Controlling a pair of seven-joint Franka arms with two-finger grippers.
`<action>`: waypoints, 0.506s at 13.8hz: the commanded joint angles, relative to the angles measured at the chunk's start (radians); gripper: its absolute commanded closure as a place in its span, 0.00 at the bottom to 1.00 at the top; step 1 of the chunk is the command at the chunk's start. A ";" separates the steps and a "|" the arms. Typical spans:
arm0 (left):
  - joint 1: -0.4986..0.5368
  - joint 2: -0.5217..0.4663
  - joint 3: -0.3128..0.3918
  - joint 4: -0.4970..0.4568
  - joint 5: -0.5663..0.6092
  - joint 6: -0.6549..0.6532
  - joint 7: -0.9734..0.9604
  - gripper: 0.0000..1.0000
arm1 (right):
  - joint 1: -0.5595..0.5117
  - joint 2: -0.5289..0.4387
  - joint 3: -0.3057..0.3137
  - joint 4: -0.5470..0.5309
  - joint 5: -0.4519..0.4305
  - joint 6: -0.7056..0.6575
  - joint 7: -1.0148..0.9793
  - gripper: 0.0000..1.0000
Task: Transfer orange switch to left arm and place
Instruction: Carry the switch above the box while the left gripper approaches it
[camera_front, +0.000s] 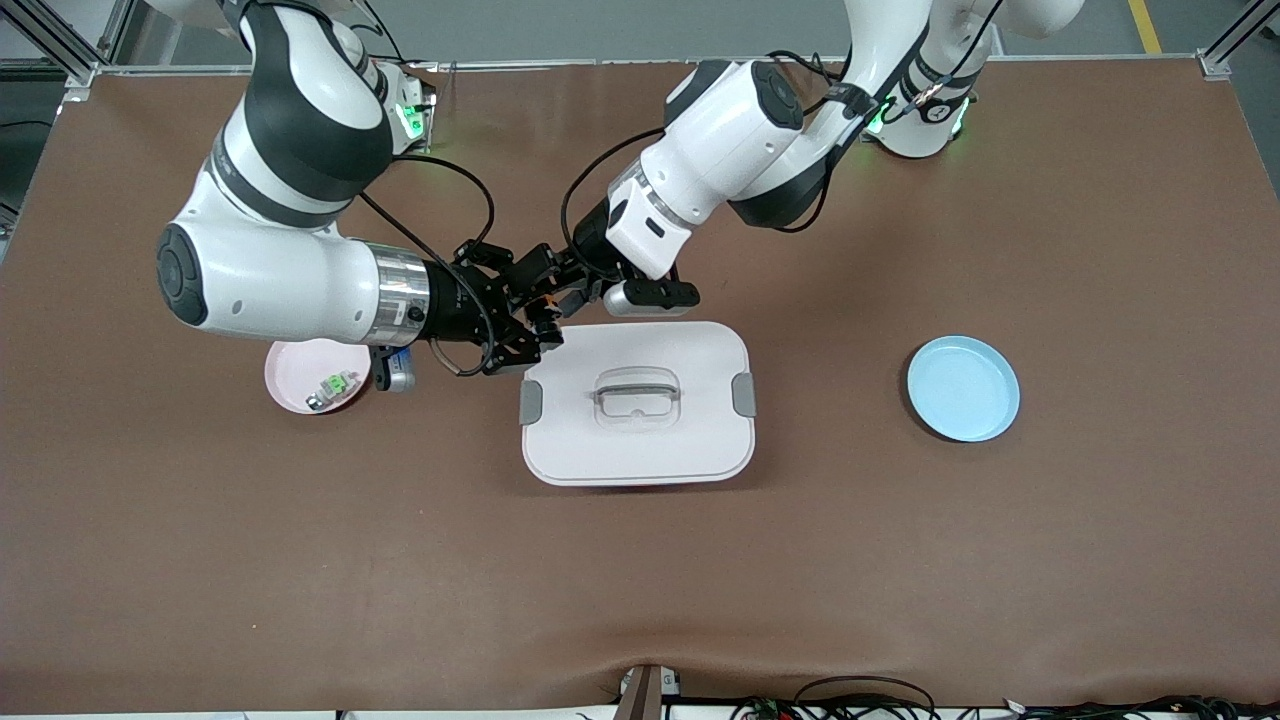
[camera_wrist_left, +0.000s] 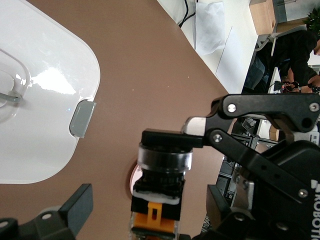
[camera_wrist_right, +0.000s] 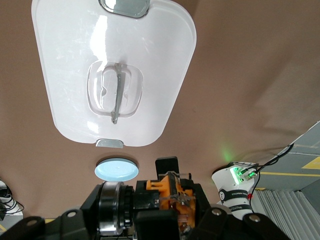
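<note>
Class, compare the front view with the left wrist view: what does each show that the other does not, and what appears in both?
Only the front view shows the blue plate, the pink plate with the green-and-silver switch, and both arms whole.

Only the left wrist view shows, close up, the open left claw around the orange switch, which the right claw grips.

Both show the box with its grey clip, the brown table, and the two claws meeting beside the box.

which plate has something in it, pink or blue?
The pink plate, at the right arm's end of the table: a small green-and-silver switch lies in it. The blue plate, toward the left arm's end, holds nothing.
</note>
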 joint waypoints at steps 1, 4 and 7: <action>-0.006 0.007 0.005 0.026 0.001 0.009 -0.012 0.00 | 0.007 0.019 -0.007 0.036 0.017 -0.007 0.020 1.00; 0.002 -0.001 0.003 0.024 -0.002 0.009 -0.010 0.00 | 0.006 0.019 -0.007 0.036 0.017 -0.007 0.019 1.00; 0.006 -0.002 0.003 0.021 -0.002 0.008 -0.010 0.00 | 0.006 0.025 -0.007 0.036 0.017 -0.007 0.019 1.00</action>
